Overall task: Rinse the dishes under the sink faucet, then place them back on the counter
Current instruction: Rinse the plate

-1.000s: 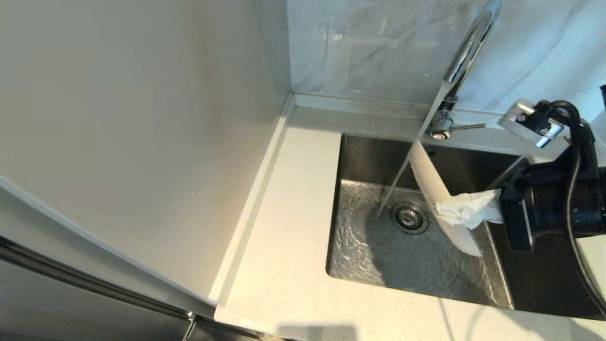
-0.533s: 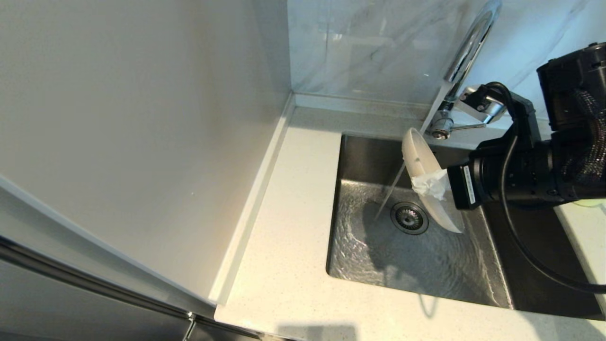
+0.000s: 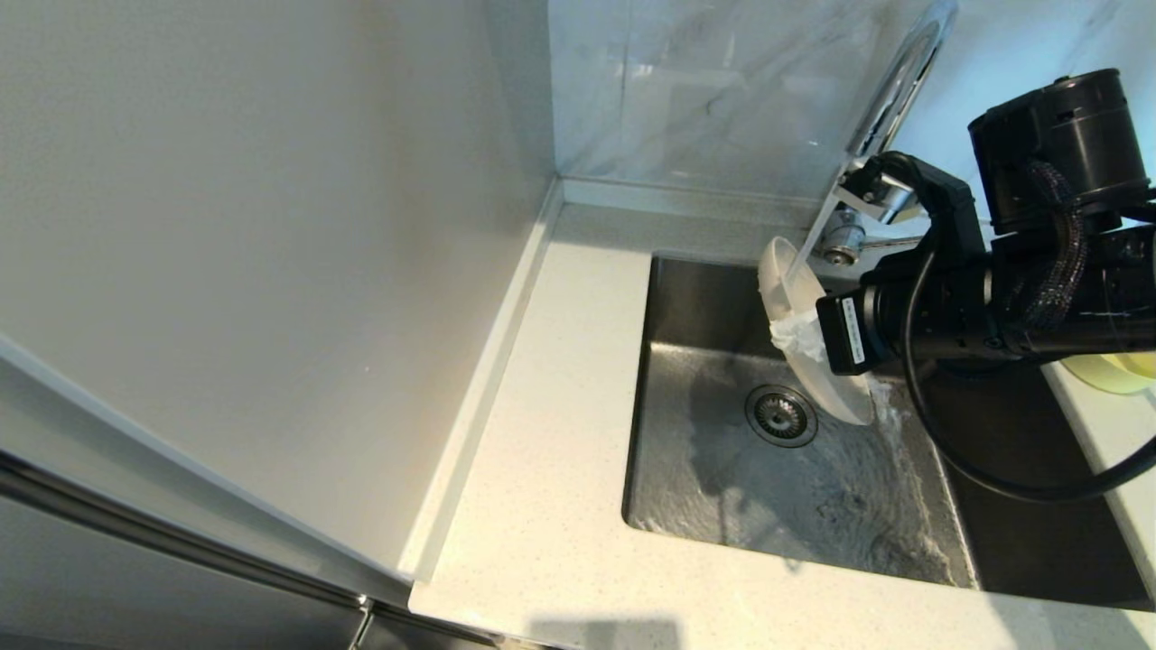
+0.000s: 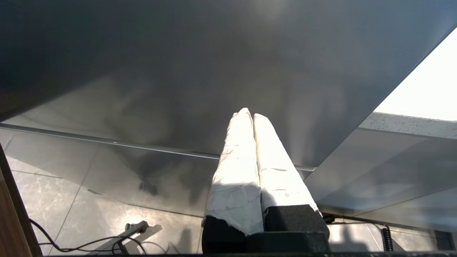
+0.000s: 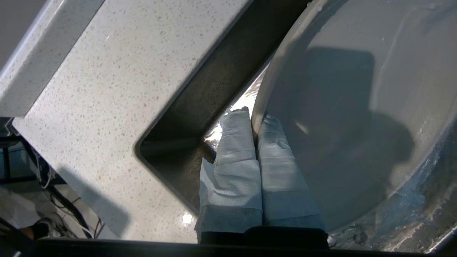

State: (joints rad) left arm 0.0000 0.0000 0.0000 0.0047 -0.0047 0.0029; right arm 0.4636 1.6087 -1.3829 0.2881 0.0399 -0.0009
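Plate point(image 3: 817, 361), held on edge over the sink point(image 3: 722, 487) at the frame's right centre, rim pinched between the closed fingers of the right claw point(image 5: 255, 123); the wet, narrow hold could let it slip. Beyond, the faucet point(image 3: 890, 99) stands close, risking a knock. Bowl point(image 3: 1115, 372) on the bench point(image 3: 560, 451), far right. Left claw point(image 4: 250, 116) shut on nothing.

The white plate point(image 3: 817, 348) stands on edge over the steel sink point(image 3: 722, 469), right of centre in the head view, under the stream from the chrome faucet point(image 3: 890, 90). The pale yellow bowl point(image 3: 1120, 372) sits on the speckled desk point(image 3: 542, 433) at the right edge.
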